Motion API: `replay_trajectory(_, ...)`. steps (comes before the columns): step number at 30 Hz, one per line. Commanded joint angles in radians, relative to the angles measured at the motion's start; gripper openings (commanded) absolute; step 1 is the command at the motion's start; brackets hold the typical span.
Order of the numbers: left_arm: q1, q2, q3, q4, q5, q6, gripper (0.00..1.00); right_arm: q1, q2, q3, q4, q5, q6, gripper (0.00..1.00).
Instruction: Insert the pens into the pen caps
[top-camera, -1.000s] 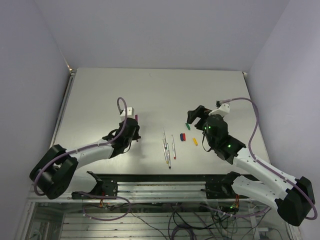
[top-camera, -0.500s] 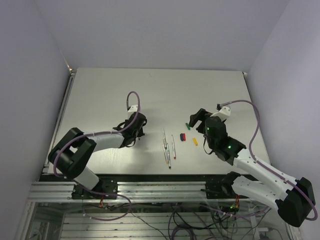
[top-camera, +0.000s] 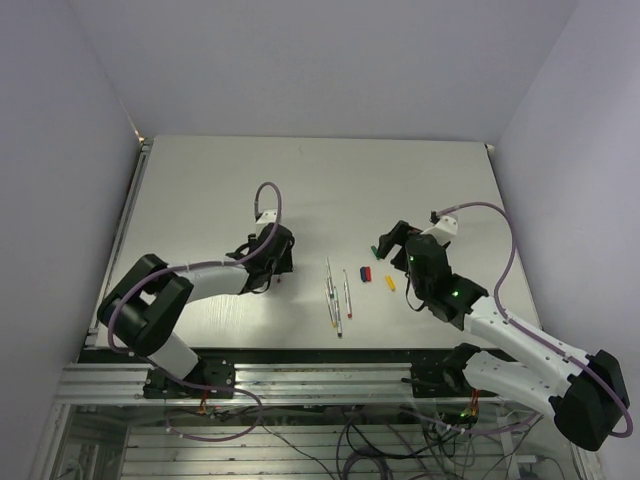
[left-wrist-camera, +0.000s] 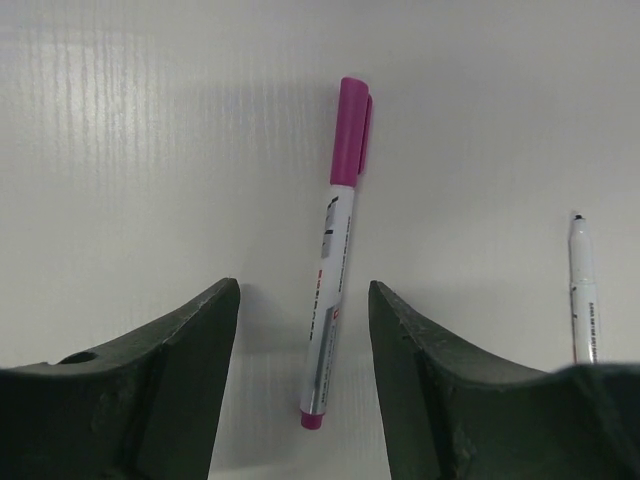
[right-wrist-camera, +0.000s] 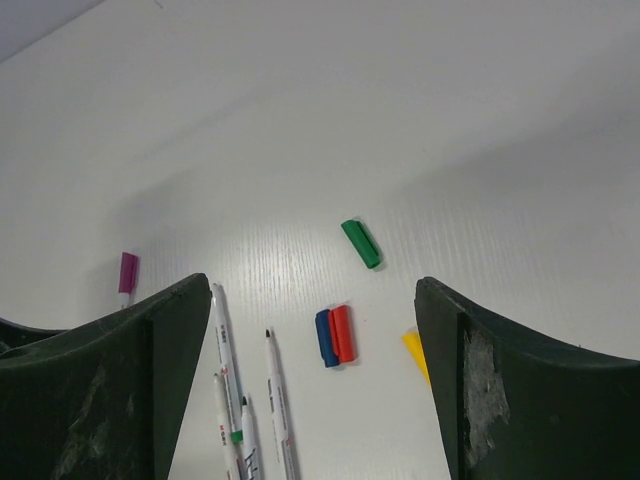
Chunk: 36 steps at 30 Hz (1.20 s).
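A white pen wearing the purple cap (left-wrist-camera: 335, 270) lies on the table between the fingers of my left gripper (left-wrist-camera: 303, 300). The jaws stand apart and neither finger touches the pen. Further right lie several uncapped pens (top-camera: 335, 298), one of which shows in the left wrist view (left-wrist-camera: 582, 290). My right gripper (right-wrist-camera: 310, 300) hovers open with nothing in it above the loose caps: green (right-wrist-camera: 361, 243), blue (right-wrist-camera: 324, 338) and red (right-wrist-camera: 342, 333) side by side, and yellow (right-wrist-camera: 415, 350) partly hidden behind the right finger.
The white table (top-camera: 200, 190) stretches far behind and to the left of both arms. A metal rail (top-camera: 300, 360) runs along the near edge. The uncapped pens (right-wrist-camera: 225, 340) lie close together, just left of the caps.
My left arm moved down to the purple-capped pen, and its jaws have opened around it. The right gripper edged slightly nearer, still open.
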Motion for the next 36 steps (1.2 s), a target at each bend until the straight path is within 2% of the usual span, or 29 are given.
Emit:
replay_trajectory(1,0.006,-0.085,0.033,-0.034,0.016,0.011,0.65,-0.002,-0.001,-0.015,-0.014,0.012,0.031,0.82)
replay_trajectory(8,-0.001,-0.239,-0.006,-0.063,0.090,0.006,0.65,-0.002,-0.013,-0.052,-0.032,0.027,0.078,0.76)
replay_trajectory(14,-0.082,-0.304,-0.062,-0.041,0.153,0.030,0.65,-0.003,0.006,-0.064,-0.076,0.036,0.119,0.73)
replay_trajectory(23,-0.291,-0.243,-0.098,0.010,0.136,-0.038,0.62,-0.003,-0.051,-0.100,-0.101,0.045,0.138,0.66)
replay_trajectory(36,-0.393,-0.068,0.039,-0.038,0.072,-0.037,0.59,-0.001,-0.096,-0.118,-0.123,0.045,0.137,0.65)
